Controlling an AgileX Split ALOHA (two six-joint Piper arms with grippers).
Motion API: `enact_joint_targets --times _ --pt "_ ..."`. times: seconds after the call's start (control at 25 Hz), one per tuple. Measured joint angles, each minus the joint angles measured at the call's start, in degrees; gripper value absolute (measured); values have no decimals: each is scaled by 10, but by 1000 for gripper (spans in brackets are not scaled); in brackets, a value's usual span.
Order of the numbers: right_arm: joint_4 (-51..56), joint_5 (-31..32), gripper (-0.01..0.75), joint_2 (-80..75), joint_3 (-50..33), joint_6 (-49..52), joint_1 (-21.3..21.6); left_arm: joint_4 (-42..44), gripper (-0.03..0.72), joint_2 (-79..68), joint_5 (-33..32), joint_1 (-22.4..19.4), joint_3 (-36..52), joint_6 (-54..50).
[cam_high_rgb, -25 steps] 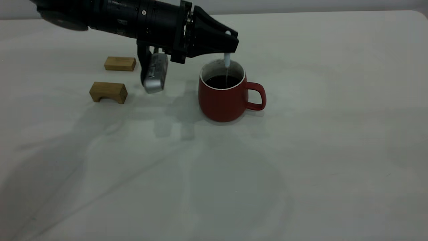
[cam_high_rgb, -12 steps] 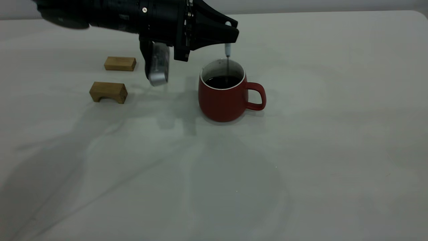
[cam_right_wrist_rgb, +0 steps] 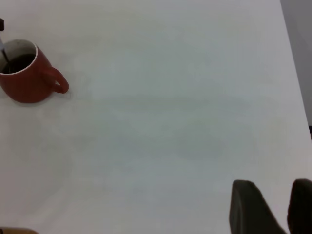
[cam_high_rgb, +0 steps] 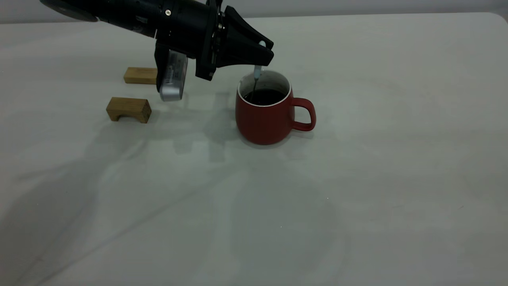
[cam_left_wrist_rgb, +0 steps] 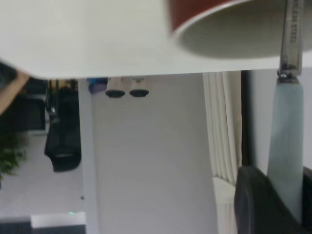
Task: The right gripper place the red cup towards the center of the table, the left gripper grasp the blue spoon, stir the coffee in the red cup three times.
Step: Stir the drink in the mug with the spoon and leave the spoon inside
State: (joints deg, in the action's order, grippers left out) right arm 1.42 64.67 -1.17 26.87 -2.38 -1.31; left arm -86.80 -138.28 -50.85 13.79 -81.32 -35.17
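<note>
The red cup (cam_high_rgb: 264, 119) stands near the middle of the table (cam_high_rgb: 377, 178), handle to the right, with dark coffee (cam_high_rgb: 265, 96) inside. My left gripper (cam_high_rgb: 263, 55) hovers just over the cup's left rim, shut on the blue spoon (cam_high_rgb: 257, 72). The spoon hangs upright, its thin metal neck dipping into the coffee at the left side. The left wrist view shows the pale handle (cam_left_wrist_rgb: 285, 146) clamped at my left gripper (cam_left_wrist_rgb: 285, 197), under the cup's rim (cam_left_wrist_rgb: 195, 19). My right gripper (cam_right_wrist_rgb: 272, 185) is partly open far from the cup (cam_right_wrist_rgb: 27, 83), over bare table.
Two wooden blocks lie left of the cup: an arch-shaped one (cam_high_rgb: 128, 109) nearer the front and a flat one (cam_high_rgb: 139, 75) behind it, partly covered by the left arm. The table's right edge (cam_right_wrist_rgb: 295, 73) runs near the right gripper.
The left gripper rose a little, then came down and shifted left. The spoon has swept from the cup's middle to its left side. The cup has not moved.
</note>
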Motion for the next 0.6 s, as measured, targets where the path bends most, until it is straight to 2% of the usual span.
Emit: enact_joint_targets --times 0.16,0.28,0.36,0.48,0.6 --pt "0 0 238 0 0 0 0 -48 176 -5 -28 0 0 54" --pt "0 0 238 0 0 0 0 -65 176 -17 -81 0 -1 42" --pt "0 0 238 0 0 0 0 -54 176 -22 -94 0 -1 14" --pt "0 0 238 0 0 0 0 -15 176 -21 -95 0 -1 -41" --pt "0 0 238 0 0 0 0 15 176 -12 -61 0 -1 -56"
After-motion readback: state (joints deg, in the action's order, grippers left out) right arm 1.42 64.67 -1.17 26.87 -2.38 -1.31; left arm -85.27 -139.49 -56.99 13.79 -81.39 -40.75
